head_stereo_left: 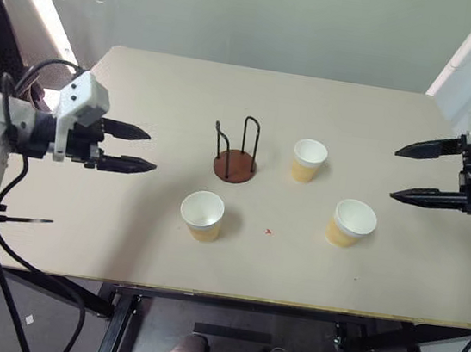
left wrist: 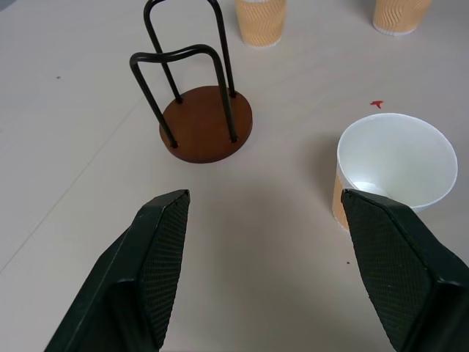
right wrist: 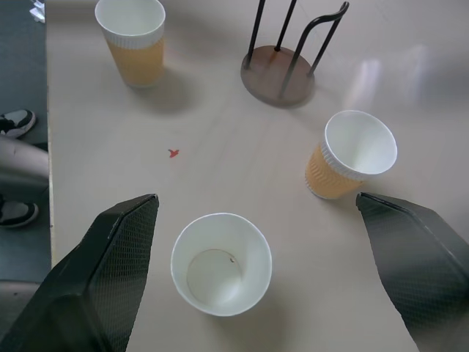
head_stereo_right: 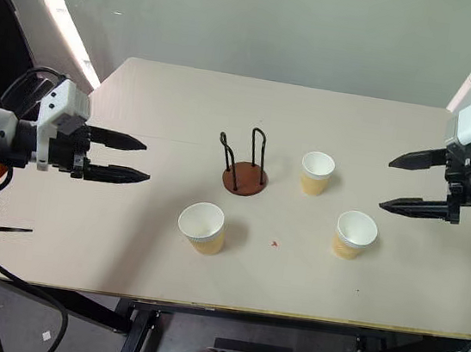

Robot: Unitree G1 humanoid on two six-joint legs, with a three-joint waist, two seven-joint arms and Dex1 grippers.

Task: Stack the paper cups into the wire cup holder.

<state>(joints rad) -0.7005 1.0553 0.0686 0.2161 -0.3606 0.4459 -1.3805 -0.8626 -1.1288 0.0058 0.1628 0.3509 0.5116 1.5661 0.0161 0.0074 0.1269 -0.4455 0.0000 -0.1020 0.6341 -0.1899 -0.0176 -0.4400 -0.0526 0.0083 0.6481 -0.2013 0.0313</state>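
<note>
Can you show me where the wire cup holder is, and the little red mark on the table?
wire cup holder (head_stereo_left: 235, 164): left eye view, on its round brown base.
red mark (head_stereo_left: 268, 231): left eye view, on the mark itself, between the two nearer cups.

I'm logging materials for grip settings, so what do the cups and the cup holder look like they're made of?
The paper cups look like matte paper: tan rippled sleeve outside, white inside, rolled white rim. The wire cup holder has thin black uprights, likely coated metal wire, on a smooth reddish-brown disc that could be wood or plastic.
</note>
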